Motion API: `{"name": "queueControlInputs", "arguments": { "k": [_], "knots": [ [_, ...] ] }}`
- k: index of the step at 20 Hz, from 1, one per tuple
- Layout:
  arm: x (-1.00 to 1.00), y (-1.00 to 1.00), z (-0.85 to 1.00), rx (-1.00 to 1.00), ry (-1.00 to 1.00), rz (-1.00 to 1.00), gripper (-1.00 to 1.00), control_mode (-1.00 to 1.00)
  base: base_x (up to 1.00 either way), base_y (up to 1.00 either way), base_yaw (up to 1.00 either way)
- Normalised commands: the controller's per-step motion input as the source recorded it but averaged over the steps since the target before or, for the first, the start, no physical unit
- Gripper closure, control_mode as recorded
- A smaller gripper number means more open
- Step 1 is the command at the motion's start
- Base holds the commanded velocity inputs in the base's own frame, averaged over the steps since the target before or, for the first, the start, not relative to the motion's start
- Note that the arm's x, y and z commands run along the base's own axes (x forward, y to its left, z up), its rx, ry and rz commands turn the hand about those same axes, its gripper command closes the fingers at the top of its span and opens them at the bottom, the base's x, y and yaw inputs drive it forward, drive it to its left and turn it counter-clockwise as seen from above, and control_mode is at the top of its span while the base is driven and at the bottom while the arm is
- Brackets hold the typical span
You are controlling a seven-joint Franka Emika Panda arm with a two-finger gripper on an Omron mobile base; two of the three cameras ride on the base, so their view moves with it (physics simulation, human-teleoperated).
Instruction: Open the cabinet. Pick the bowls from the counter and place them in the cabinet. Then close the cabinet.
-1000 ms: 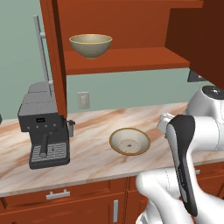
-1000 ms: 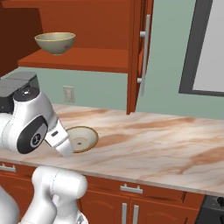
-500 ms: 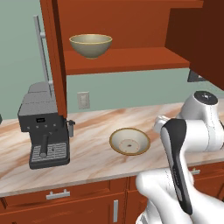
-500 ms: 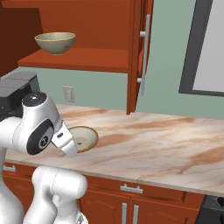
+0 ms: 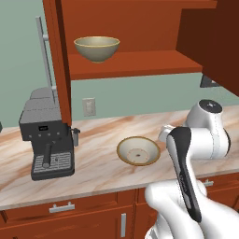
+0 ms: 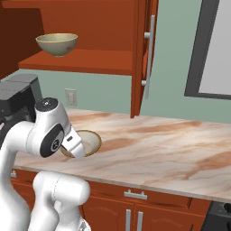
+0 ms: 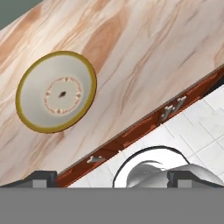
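Looking down along the end effector (image 7: 112, 175), the hand view shows its 2 tips spread wide at the bottom edge, with nothing between them. It hangs above the front edge of the counter (image 7: 144, 48), over the drawer fronts and the tiled floor. The shallow bowl (image 7: 56, 91) lies off to one side of its line, well apart from the tips, resting upright on the counter with its speckled inside facing up.

In the base views the same shallow bowl (image 5: 138, 150) sits on the counter (image 5: 98, 163) near the front, just beside the arm's wrist. The deep bowl (image 5: 96, 48) already stands on the shelf of the cabinet (image 5: 140, 28), whose doors are swung open. An espresso machine (image 5: 46, 140) stands on the counter under the left door.

By my reading, the step in hand is fetching bowl 2 of 2: opening is done and 1 bowl is stowed. The next move calls for shifting the end effector across until 1 tip sits inside the rim and 1 outside, then lowering and pinching the rim. After that comes the lift to the shelf beside the deep bowl, then closing both doors.
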Motion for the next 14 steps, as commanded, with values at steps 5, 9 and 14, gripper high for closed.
{"name": "queueControlInputs", "arguments": {
  "k": [5,9,14],
  "knots": [
    [0.28,0.00,-0.27,0.00,0.00,0.06,-1.00,-1.00,0.00,0.00,0.00],
    [0.19,0.00,-0.31,0.00,0.00,0.04,-1.00,-1.00,0.00,0.00,0.00],
    [0.16,-0.13,-0.17,0.00,0.00,0.01,-1.00,-1.00,0.00,0.00,0.00]
  ]
}}
